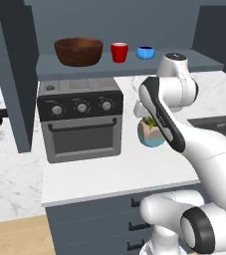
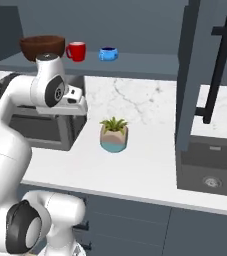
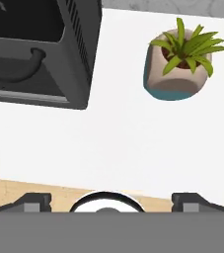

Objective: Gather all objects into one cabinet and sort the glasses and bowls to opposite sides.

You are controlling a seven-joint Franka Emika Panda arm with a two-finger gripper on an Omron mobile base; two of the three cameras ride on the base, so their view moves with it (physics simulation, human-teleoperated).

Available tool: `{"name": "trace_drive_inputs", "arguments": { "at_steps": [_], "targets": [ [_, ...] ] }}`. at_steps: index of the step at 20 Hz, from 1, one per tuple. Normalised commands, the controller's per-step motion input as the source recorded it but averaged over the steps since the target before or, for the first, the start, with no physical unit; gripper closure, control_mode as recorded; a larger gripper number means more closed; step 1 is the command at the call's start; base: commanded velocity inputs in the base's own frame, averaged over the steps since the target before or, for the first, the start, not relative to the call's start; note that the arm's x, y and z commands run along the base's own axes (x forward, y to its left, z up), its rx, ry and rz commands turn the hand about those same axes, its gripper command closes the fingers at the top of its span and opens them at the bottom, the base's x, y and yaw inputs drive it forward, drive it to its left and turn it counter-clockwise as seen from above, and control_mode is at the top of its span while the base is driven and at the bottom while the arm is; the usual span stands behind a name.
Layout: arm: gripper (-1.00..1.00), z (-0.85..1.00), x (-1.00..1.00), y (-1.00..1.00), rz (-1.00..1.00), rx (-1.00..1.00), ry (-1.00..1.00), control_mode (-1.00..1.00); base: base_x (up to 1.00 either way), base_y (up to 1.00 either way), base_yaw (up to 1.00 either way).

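On the open cabinet's shelf three objects stand in a row: a wide brown wooden bowl on the left, a small red cup in the middle, and a small glossy blue bowl on the right. The cabinet door with its black bar handle stands swung open. My gripper is open and empty. It points down at the white counter, well below and in front of the shelf.
A black-and-grey toaster oven sits on the counter under the shelf. A potted plant stands to its right. A dark sink lies at the far right. The other open door hangs at the left.
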Motion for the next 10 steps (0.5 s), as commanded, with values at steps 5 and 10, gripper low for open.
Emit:
{"name": "trace_drive_inputs", "arguments": {
  "at_steps": [5, 10],
  "targets": [
    [-1.0, 0.0, 0.0, 0.0, 0.0, 0.0, 0.0, 1.0, -0.83, 0.0, -0.05],
    [-1.0, 0.0, 0.0, 0.0, 0.0, 0.0, 0.0, 1.0, -0.76, 0.0, -0.14]
  ]
}}
